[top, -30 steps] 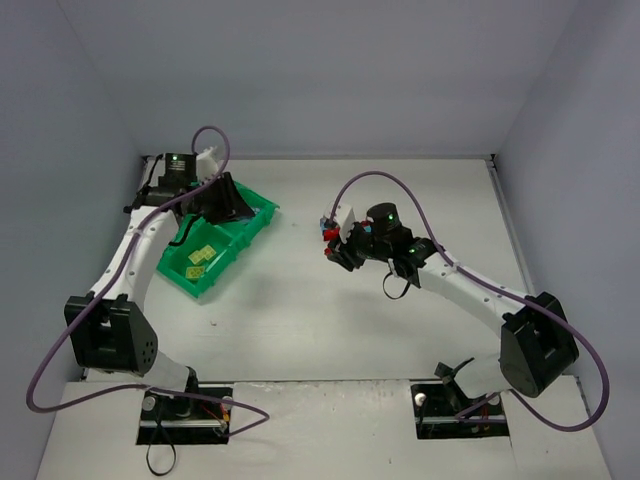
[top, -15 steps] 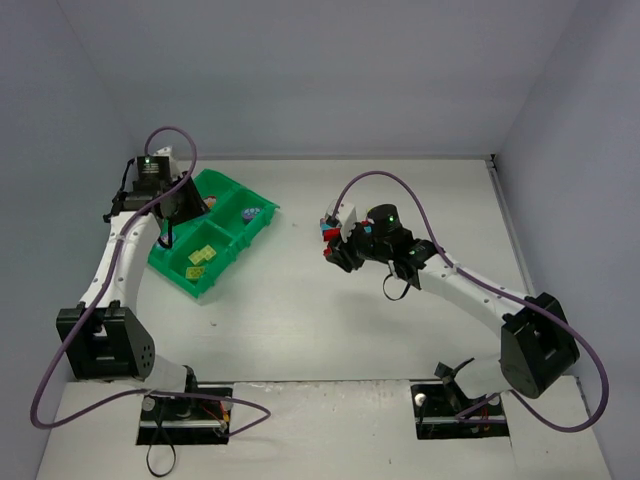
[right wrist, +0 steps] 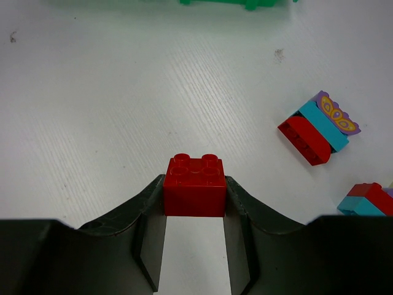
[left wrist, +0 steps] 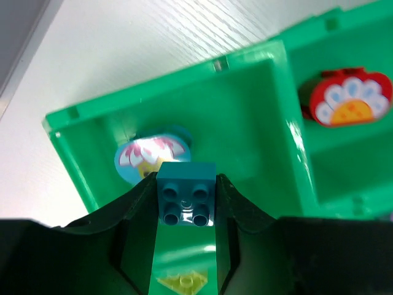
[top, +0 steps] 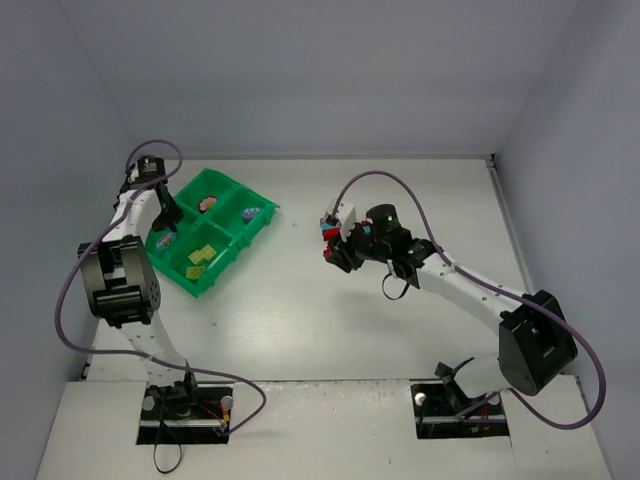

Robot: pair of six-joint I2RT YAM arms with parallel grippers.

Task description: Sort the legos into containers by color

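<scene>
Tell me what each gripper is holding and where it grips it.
The left gripper pinches a teal brick by its opposite side walls; the right gripper, a red brick likewise.

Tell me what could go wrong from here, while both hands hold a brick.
1. The left hand holds the blue brick over the tray, with a yellow-green piece showing right below it; released nearer that piece, it might land with the wrong colour.
2. The stack on the table joins red, cyan and purple pieces; moved whole, it would mix colours.
3. The right hand must carry its red brick to the tray while the left hand is there; they may collide.
</scene>
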